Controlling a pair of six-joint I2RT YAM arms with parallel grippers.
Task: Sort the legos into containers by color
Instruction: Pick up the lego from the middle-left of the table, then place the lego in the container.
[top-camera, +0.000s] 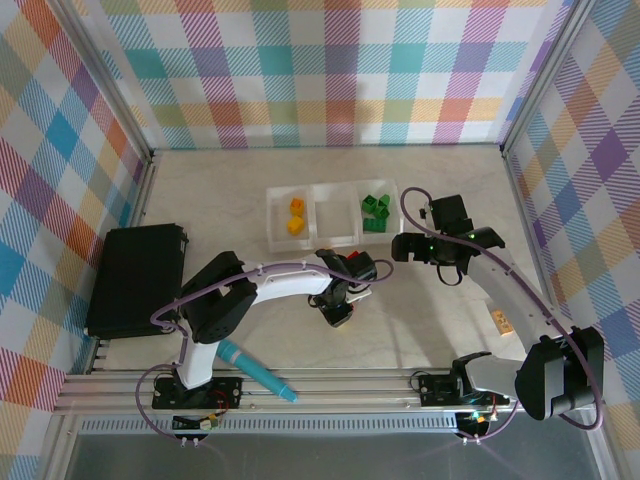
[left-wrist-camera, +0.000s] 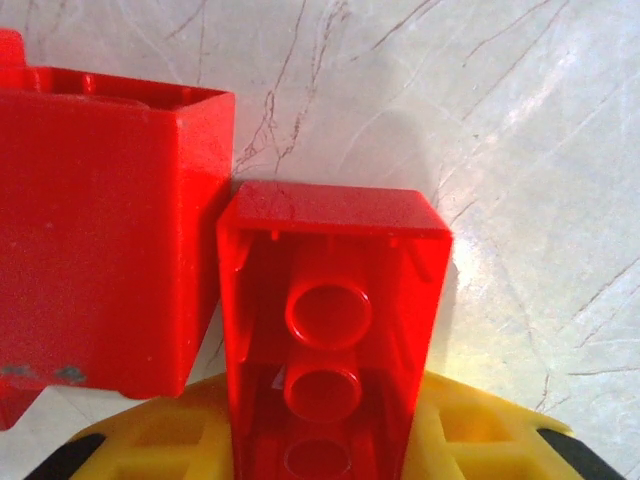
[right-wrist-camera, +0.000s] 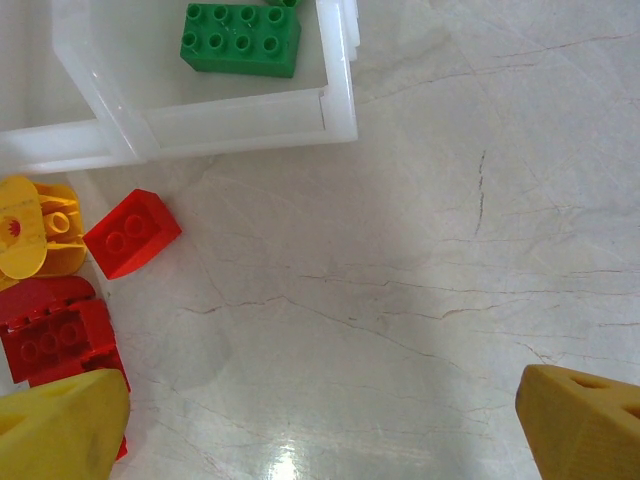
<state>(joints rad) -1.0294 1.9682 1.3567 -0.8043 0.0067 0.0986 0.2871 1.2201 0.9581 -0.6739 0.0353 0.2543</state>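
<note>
The left gripper (left-wrist-camera: 325, 450) is clamped on a red brick (left-wrist-camera: 330, 330). In the left wrist view its yellow fingers (left-wrist-camera: 130, 455) press against both sides of the brick, whose hollow underside with round tubes faces the camera. A second red brick (left-wrist-camera: 100, 240) stands just beside it on the left, on the marble-patterned table (left-wrist-camera: 520, 150); whether the 2 touch cannot be told. In the top view the left arm (top-camera: 290, 283) reaches across the middle of the table to a spot just in front of the clear tray (top-camera: 335, 243).

The tray lies at the far middle of the table, with 3 compartments in a row. The left compartment holds 2 yellow-orange bricks (top-camera: 295, 216), and the right compartment holds several green bricks (top-camera: 376, 211).

The right gripper (right-wrist-camera: 320, 425) hangs over bare table just right of the tray's near right corner, its jaws wide apart with nothing between them. Its wrist view shows a green 8-stud brick (right-wrist-camera: 240, 40) inside that corner compartment. A sloped red brick (right-wrist-camera: 132, 232) lies on the table just in front of the tray, and more red bricks (right-wrist-camera: 55, 335) sit near the left edge of that view.

A black box (top-camera: 135, 280) sits at the left side of the table, and a teal pen (top-camera: 255, 368) lies near the left arm's base.
</note>
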